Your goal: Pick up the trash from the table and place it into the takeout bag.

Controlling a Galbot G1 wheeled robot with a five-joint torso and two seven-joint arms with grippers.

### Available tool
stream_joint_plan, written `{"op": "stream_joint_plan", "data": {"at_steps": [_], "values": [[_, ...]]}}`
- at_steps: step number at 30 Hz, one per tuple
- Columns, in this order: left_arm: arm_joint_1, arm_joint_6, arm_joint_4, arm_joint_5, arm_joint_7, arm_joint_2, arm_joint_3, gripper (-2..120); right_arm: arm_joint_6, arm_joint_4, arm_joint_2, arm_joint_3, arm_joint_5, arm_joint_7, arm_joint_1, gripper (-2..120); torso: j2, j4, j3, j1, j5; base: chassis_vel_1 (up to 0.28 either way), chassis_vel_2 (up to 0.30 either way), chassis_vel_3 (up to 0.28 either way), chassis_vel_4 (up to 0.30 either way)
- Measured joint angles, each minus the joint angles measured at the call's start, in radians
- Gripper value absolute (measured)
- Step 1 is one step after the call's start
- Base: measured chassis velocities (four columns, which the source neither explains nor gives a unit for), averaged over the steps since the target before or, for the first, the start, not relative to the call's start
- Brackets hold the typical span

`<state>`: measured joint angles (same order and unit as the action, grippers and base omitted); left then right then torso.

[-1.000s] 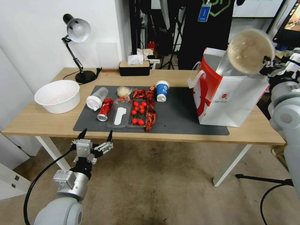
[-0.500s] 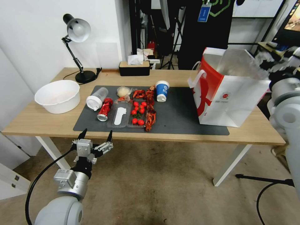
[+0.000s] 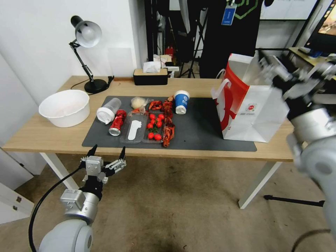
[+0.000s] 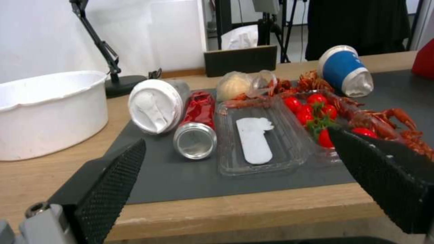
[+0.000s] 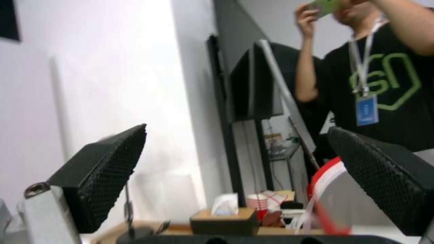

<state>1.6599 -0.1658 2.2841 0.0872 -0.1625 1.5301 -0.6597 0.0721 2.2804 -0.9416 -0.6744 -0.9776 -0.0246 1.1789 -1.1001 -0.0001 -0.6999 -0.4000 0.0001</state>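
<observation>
On the table's [image 3: 49, 136] dark mat [image 3: 203, 133] lies the trash: a blue-and-white paper cup [image 3: 181, 101] [image 4: 346, 69], a red can [image 3: 117, 122] [image 4: 196, 125] on its side, a clear cup with a white lid [image 3: 107, 110] [image 4: 156, 105] and a whitish wad [image 3: 138, 102] [image 4: 235, 85]. The white takeout bag [image 3: 252, 112] [image 5: 323, 183] with red sides stands open on the right. My right gripper [image 3: 292, 75] [image 5: 237, 130] hovers open and empty by the bag's upper right edge. My left gripper [image 3: 109, 148] [image 4: 237, 137] hangs open just in front of the table's front edge, facing the can.
A white basin [image 3: 64, 106] sits at the left end, with a desk lamp [image 3: 85, 35] and a tissue box [image 3: 150, 75] along the back. Clear trays [image 3: 133, 131] with tomatoes [image 3: 154, 127] and crayfish [image 3: 168, 129] lie mid-mat. A person stands behind the table.
A second ago my right gripper held a beige bowl above the bag. The bowl is gone from view, and the open gripper has swung left and higher. The left arm stayed still.
</observation>
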Motion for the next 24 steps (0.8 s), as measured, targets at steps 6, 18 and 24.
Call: {"op": "stream_joint_plan", "data": {"at_steps": [6,18,24], "values": [[0.001,0.001,-0.002,0.002,0.001,-0.005,-0.001,100,-0.059,0.015,-0.02,0.018,0.103,0.074,0.096,100,0.0,0.0,0.0,0.0,-0.0001,0.0,0.0,0.0,0.0],[-0.005,0.007,-0.008,0.028,0.003,-0.042,0.001,100,-0.169,-0.03,-0.115,0.062,0.427,0.058,0.383,100,0.0,-0.0001,0.0,0.0,0.0,0.0,0.0,0.0,0.0],[-0.003,0.024,-0.008,0.029,0.002,-0.055,0.006,100,-0.199,-0.059,-0.181,0.114,0.492,0.01,0.453,100,0.0,0.0001,0.0,0.0,-0.0002,0.0,0.0,0.0,0.0]]}}
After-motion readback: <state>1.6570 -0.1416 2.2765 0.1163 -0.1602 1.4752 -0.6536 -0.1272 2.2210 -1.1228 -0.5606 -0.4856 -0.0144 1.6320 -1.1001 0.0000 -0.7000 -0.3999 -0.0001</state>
